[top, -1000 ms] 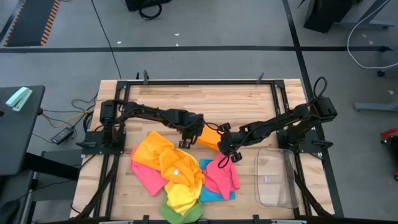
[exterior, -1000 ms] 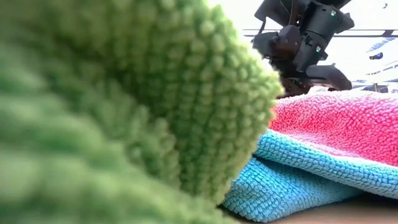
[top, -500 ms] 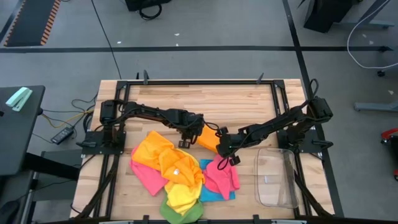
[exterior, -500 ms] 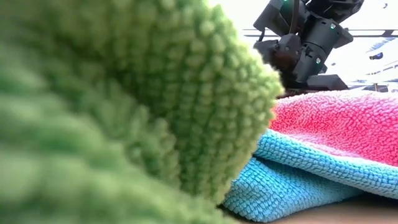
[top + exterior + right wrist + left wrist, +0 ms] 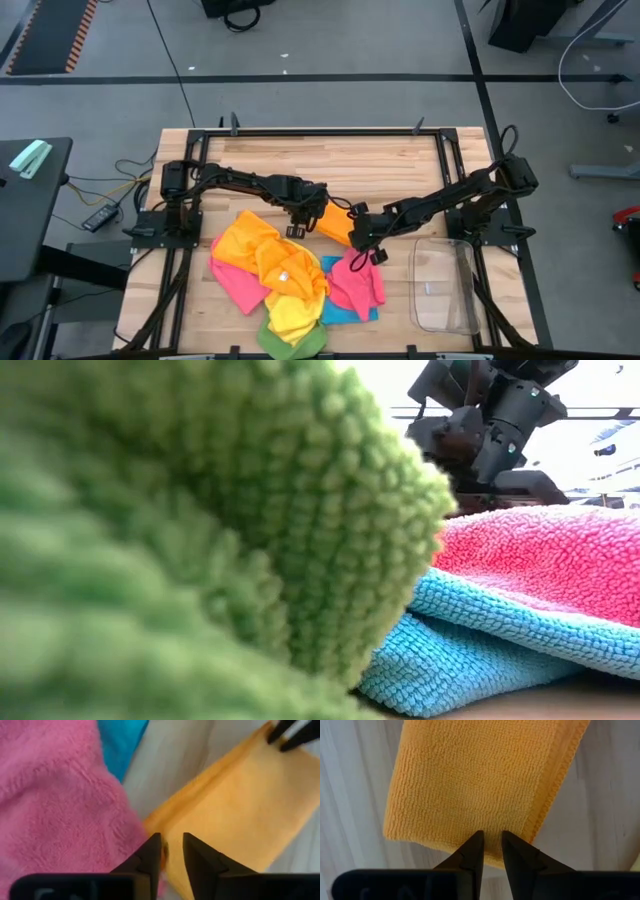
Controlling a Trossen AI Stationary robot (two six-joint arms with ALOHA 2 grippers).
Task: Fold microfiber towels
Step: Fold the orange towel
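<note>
The folded orange towel [image 5: 335, 221] lies flat on the wooden bench [image 5: 330, 160], near the middle, between the two arms.

Left hand [image 5: 298, 224]: positioned at the left end of the orange towel. In the left wrist view the two dark fingers [image 5: 472, 852] stand slightly apart, tips over the near edge of the orange towel [image 5: 475, 780]. No fabric is pinched between them; the hand is released.

Right hand [image 5: 360, 238]: positioned at the right end of the same towel, beside the pink towel [image 5: 357, 283]. In the right wrist view the fingers [image 5: 151, 851] stand slightly apart over the corner where the orange towel [image 5: 240, 815] meets the pink towel [image 5: 55, 815]. A strip of blue towel [image 5: 122, 742] shows beyond. The hand is released and grips nothing.

Unfolded pile: crumpled orange-yellow towels [image 5: 265, 260], a second pink towel [image 5: 235, 285], a blue towel [image 5: 345, 310] and a green towel [image 5: 290, 343] lie heaped on the front half of the bench.

Clear plastic bin [image 5: 445, 285]: stands at the right front of the bench, apart from the pile.

Low view: the green towel [image 5: 200, 540] fills most of the frame. The blue towel [image 5: 480, 645] lies under the pink towel [image 5: 550, 555].
</note>
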